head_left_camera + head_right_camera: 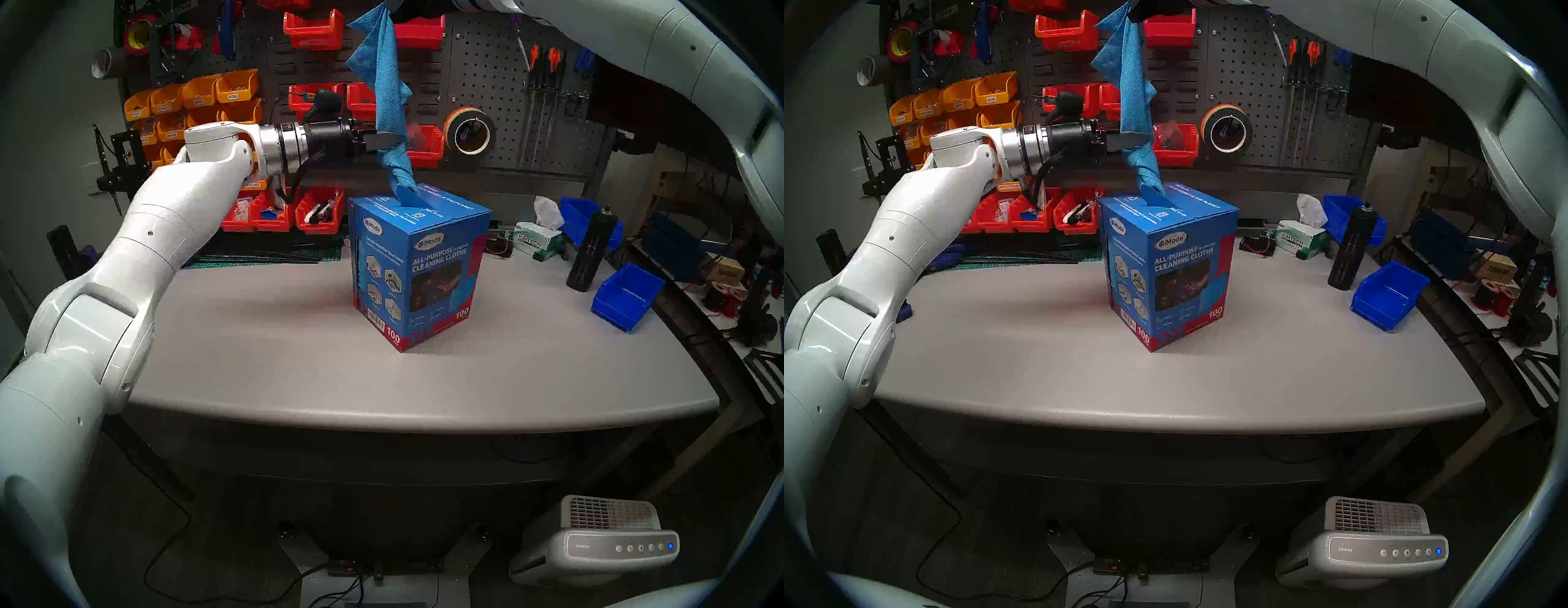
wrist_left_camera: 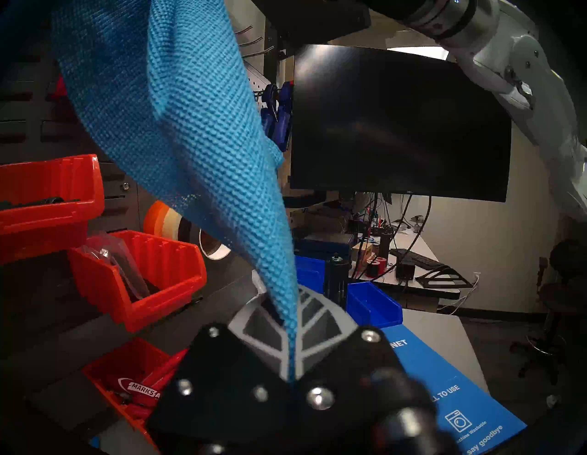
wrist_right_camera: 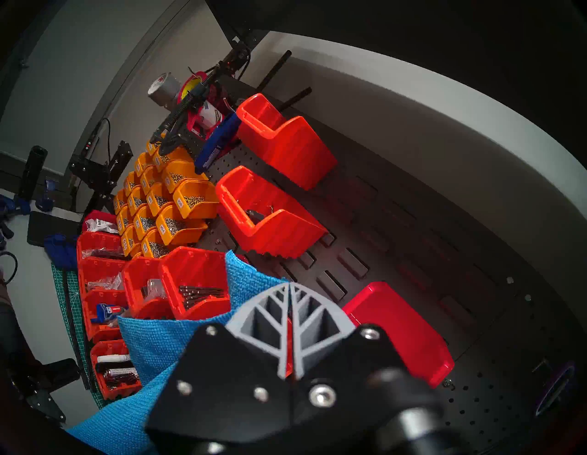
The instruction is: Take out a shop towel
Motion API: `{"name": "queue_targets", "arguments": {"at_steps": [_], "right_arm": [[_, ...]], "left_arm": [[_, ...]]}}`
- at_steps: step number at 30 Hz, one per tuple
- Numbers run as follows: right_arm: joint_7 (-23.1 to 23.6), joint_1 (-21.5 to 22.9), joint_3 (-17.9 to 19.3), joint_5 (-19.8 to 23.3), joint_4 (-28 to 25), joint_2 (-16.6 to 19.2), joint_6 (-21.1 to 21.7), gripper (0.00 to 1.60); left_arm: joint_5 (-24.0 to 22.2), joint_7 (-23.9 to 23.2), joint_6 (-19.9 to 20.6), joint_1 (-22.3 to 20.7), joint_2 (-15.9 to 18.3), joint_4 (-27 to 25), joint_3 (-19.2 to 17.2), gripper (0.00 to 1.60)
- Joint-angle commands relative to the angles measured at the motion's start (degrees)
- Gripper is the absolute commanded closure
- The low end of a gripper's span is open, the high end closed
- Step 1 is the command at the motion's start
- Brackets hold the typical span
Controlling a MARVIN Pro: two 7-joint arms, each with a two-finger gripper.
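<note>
Two grippers hold one shop towel (image 1: 384, 91), as you can see from the head views. Your right gripper (image 3: 290, 313) is clenched on the towel's upper end at the top of the scene, its ribbed grey fingers (image 3: 263, 321) pressed together with blue cloth spilling out to the left. Your left gripper (image 2: 293, 321) reaches in level from the left and is clamped on the towel lower down, just above the carton (image 1: 418, 271); the cloth narrows into a thin fold between its grey lattice fingers (image 2: 320, 324). Below that grip the towel twists into a rope and its tail runs into the slot on the carton's top.

Up close, the towel is bright sky-blue, soft and limp, with a fine waffle weave. The carton is a tall blue printed cardboard box standing on the smooth grey table (image 1: 263, 339), near its middle. You can read "UiMade", "ALL-PURPOSE CLEANING CLOTHS" and "100" on its sides. Far right of it sits a small green-and-white tissue box (image 1: 535, 243) marked "KIMTECH", with white paper poking up.
</note>
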Motion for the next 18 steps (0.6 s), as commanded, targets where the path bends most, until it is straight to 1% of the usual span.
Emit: {"name": "queue_targets", "arguments": {"at_steps": [1,18], "right_arm": [[-0.7,2.5,1.8,0.2,0.4,0.1,-0.6,1.6],[-0.6,2.5,1.8,0.1,0.4,0.1,-0.6,1.6]], "left_arm": [[-0.5,0.7,0.0,-0.9,0.5,-2.2,-1.2,1.6],[-0.8,1.4,0.1,-0.2,1.0,-4.0,-1.1,1.6]]}}
